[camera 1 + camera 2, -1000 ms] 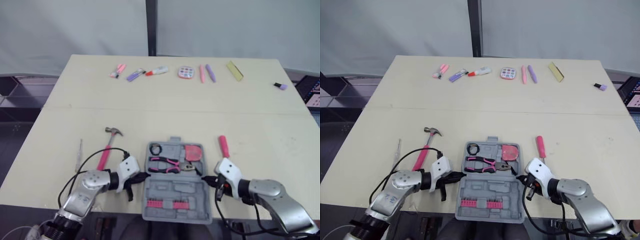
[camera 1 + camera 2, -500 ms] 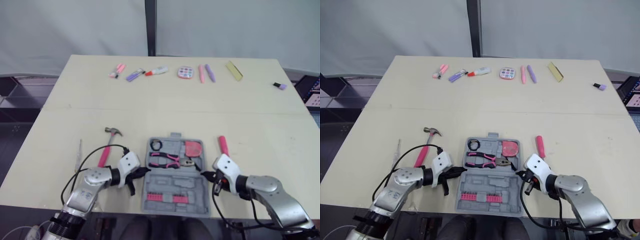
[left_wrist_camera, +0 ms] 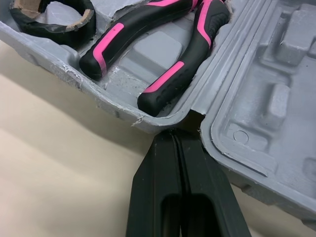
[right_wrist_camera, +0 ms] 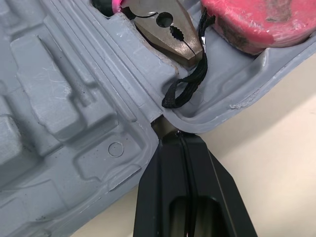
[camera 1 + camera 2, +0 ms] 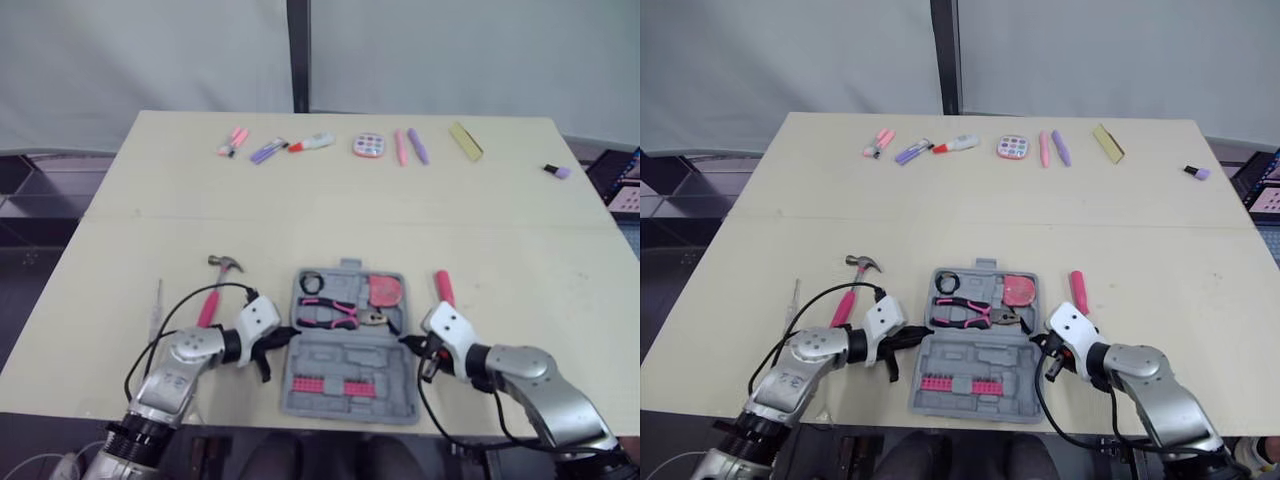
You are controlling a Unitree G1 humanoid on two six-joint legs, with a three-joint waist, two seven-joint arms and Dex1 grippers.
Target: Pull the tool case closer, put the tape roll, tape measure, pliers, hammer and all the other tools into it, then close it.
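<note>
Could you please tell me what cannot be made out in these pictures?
Hammer: lower handle hidden behind the left arm, eye views.
Small items along the far edge: too small to identify, eye views.
Tape measure: cut off by the right wrist view's edge.
Tape roll: cut off by the left wrist view's edge.
</note>
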